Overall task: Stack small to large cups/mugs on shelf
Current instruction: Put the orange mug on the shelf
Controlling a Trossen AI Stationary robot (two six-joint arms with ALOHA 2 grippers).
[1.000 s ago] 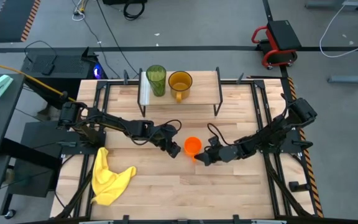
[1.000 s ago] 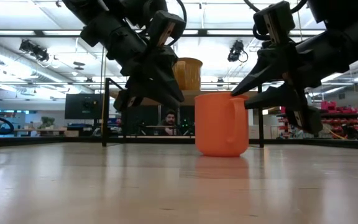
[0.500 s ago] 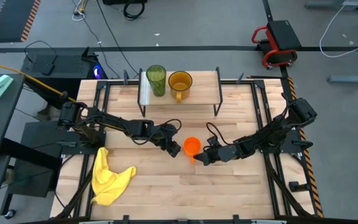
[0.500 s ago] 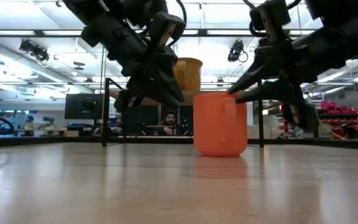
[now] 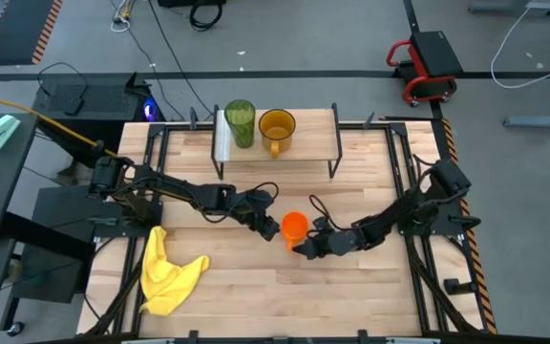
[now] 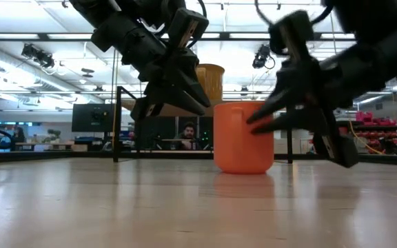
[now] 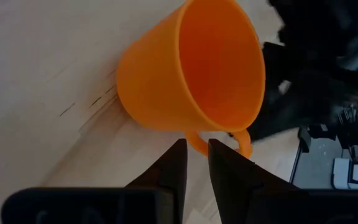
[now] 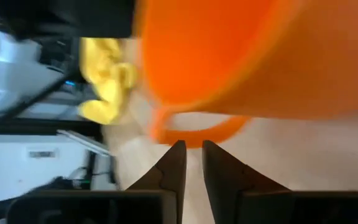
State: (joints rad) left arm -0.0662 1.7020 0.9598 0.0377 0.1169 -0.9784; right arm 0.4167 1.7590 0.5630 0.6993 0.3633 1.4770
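My left claw (image 5: 271,230), fingers nearly closed and empty, sat at nine o'clock of the bright orange plastic mug (image 5: 295,225) on the wooden counter (image 5: 351,287); my right claw (image 5: 304,248), likewise narrowed and empty, waited at five o'clock.

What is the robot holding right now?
Nothing. The bright orange plastic mug stands on the table between the left gripper and right gripper, both nearly shut, near its handle.

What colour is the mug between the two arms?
Bright orange mug, plain, no pattern; clearest in the left wrist view.

orange mug (image 7: 166,81) upright on table (image 7: 36,74) | left pincer (image 7: 193,163) nearly closed beside handle
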